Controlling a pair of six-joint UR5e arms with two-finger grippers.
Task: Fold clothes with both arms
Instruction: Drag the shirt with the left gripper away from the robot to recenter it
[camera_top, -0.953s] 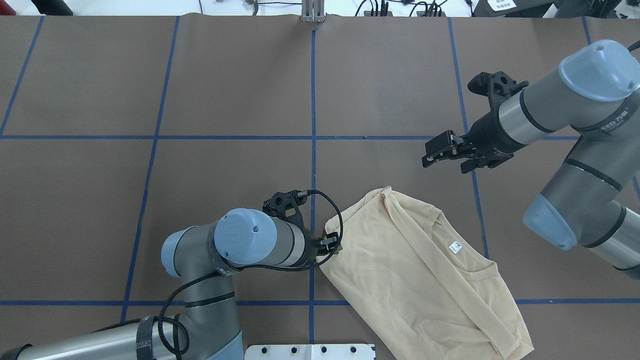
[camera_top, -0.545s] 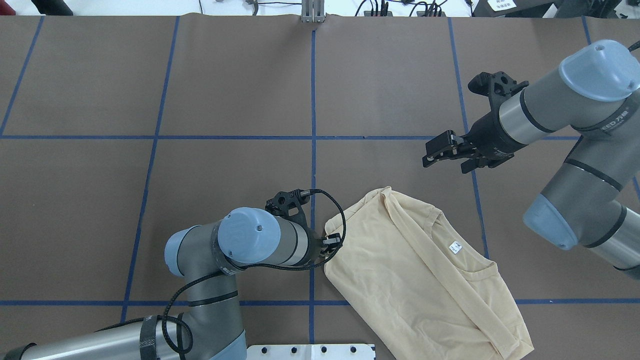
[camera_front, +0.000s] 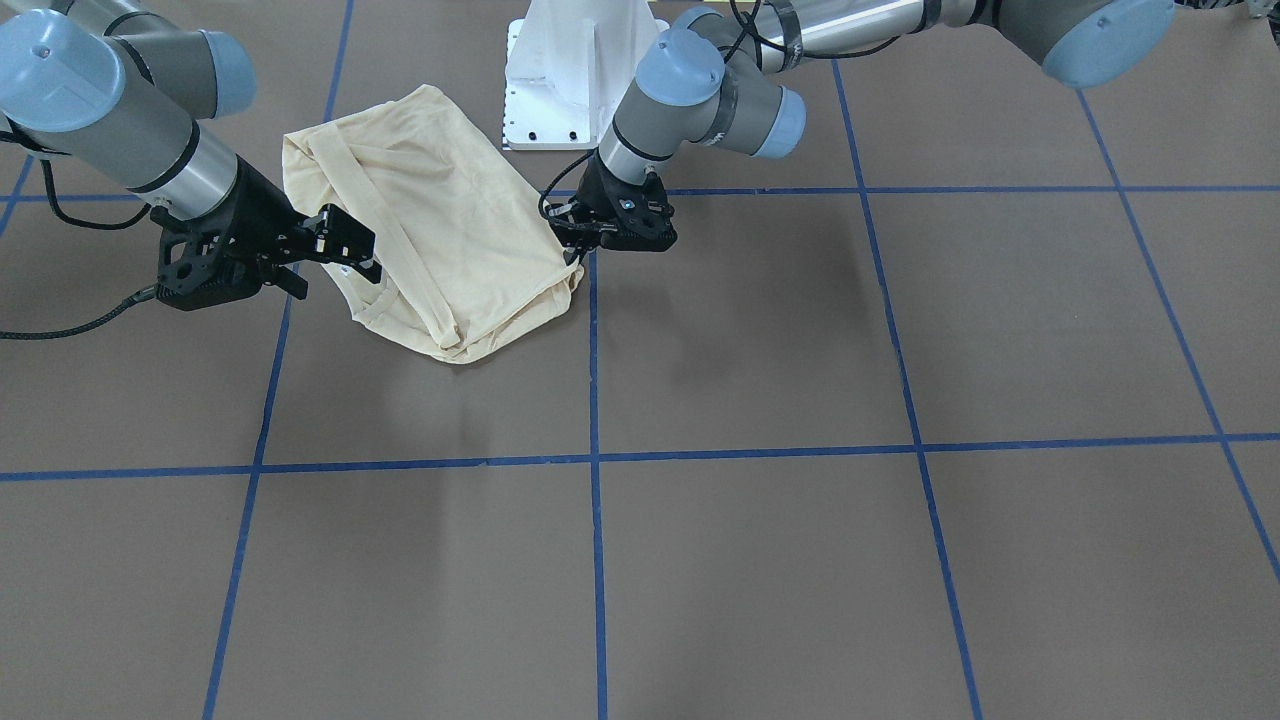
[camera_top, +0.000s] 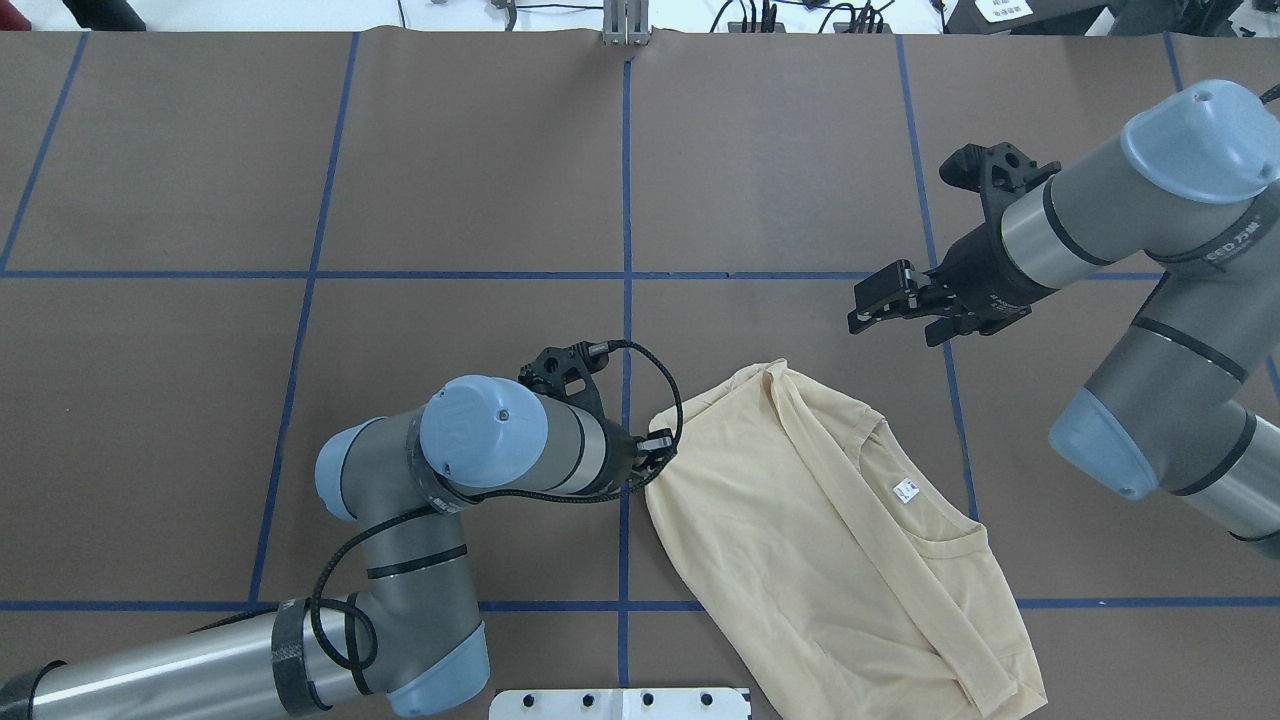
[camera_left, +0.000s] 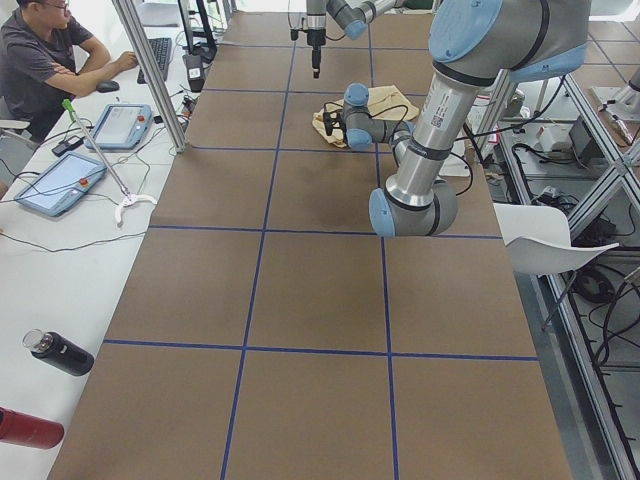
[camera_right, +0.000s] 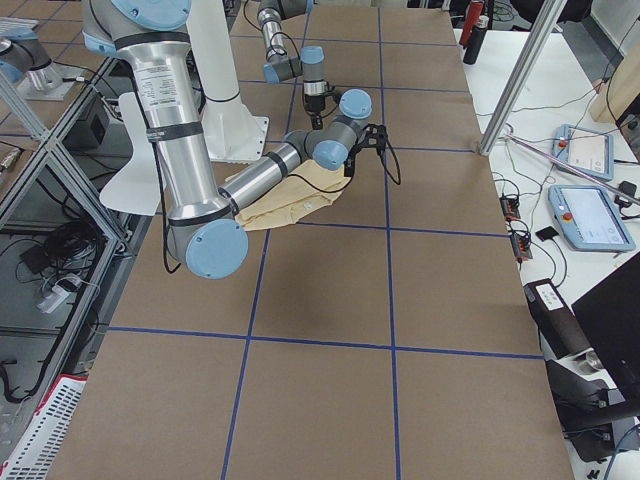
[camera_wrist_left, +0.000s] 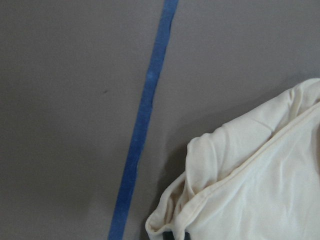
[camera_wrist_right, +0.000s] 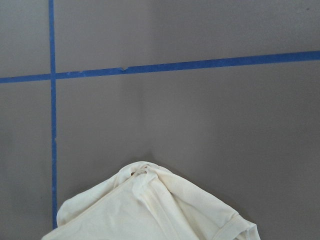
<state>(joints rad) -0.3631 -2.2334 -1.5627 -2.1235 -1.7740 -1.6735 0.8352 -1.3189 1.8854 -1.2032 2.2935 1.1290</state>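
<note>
The pale cream-yellow shirt (camera_top: 830, 540) lies folded lengthwise on the brown table, slanting from the middle toward the near right, its white neck label (camera_top: 906, 489) facing up. My left gripper (camera_top: 655, 455) is shut on the shirt's left corner, low at the table; the front view shows this gripper (camera_front: 580, 235) at the cloth's edge. The left wrist view shows that rolled corner (camera_wrist_left: 240, 190) beside a blue tape line. My right gripper (camera_top: 868, 305) hangs open in the air beyond the shirt's far corner, holding nothing. The right wrist view looks down on that far corner (camera_wrist_right: 150, 205).
Blue tape lines (camera_top: 626, 270) cross the brown table cover. The white pedestal base (camera_top: 620, 703) sits at the near edge next to the shirt. In the left side view, a person (camera_left: 40, 60), tablets (camera_left: 60, 185) and bottles (camera_left: 60, 352) are at a side bench.
My left gripper has moved away from the robot's base and slightly left, dragging the shirt's corner with it; the whole shirt has shifted that way. The right arm has barely moved.
</note>
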